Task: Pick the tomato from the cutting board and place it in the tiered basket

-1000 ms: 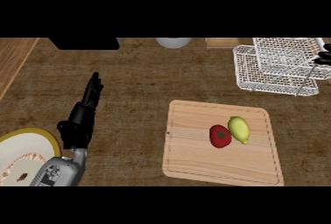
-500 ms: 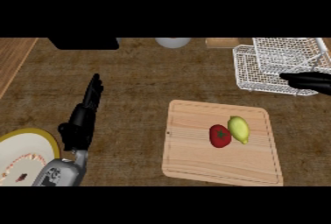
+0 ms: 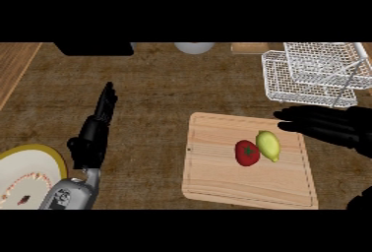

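Tomato [image 3: 247, 152]: one, touching one lemon [image 3: 268, 145] on one cutting board [image 3: 218, 172]; both hands' fingers straight, apart.

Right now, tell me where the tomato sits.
In the head view the tomato lies near the middle of the cutting board, touching the lemon on its right, below the tiered basket.

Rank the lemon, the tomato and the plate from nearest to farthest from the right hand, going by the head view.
From the right hand, open above the board's right edge:
1. Lemon, on the cutting board, just below-left of the hand.
2. Tomato, touching the lemon's left side.
3. Plate, at the far left edge, beyond the left hand.
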Tool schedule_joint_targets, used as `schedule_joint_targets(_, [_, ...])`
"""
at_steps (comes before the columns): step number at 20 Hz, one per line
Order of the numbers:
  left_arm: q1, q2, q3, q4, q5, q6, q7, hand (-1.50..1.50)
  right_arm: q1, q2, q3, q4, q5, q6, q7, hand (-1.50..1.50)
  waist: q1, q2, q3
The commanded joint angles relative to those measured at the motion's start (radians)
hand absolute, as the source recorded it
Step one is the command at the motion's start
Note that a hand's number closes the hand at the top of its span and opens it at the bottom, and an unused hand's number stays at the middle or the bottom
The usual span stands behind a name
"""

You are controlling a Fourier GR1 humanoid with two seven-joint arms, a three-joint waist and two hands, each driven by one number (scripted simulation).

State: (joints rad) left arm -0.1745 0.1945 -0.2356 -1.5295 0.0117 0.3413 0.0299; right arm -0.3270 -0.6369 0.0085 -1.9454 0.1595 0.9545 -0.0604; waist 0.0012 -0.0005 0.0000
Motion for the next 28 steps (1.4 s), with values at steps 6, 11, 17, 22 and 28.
schedule_joint_targets(6, [-0.003, -0.014, 0.035, -0.017, -0.018, -0.038, 0.041, 0.0, 0.089, -0.015, 0.059, -0.054, 0.175, 0.034, -0.033, -1.5, -0.003, 0.0, 0.0])
schedule_joint_targets(11, [-0.002, -0.041, 0.04, -0.017, -0.045, -0.045, 0.037, 0.0, 0.047, -0.021, 0.078, -0.004, 0.262, 0.024, -0.057, -1.5, 0.001, 0.001, 0.0])
schedule_joint_targets(17, [0.012, -0.05, 0.055, -0.018, -0.051, -0.067, 0.019, 0.0, -0.026, -0.031, 0.15, 0.128, 0.431, -0.076, -0.181, -1.5, 0.009, 0.002, 0.0])
schedule_joint_targets(22, [-0.01, -0.054, 0.07, -0.071, -0.075, -0.076, 0.097, 0.0, 0.04, -0.053, 0.118, 0.077, 0.469, -0.105, -0.254, -1.5, 0.001, 0.0, 0.0])
schedule_joint_targets(28, [-0.001, -0.058, 0.115, 0.054, -0.068, -0.1, -0.039, 0.0, 0.054, -0.029, 0.241, 0.102, 0.619, -0.26, -0.337, -1.5, 0.002, 0.001, 0.0])
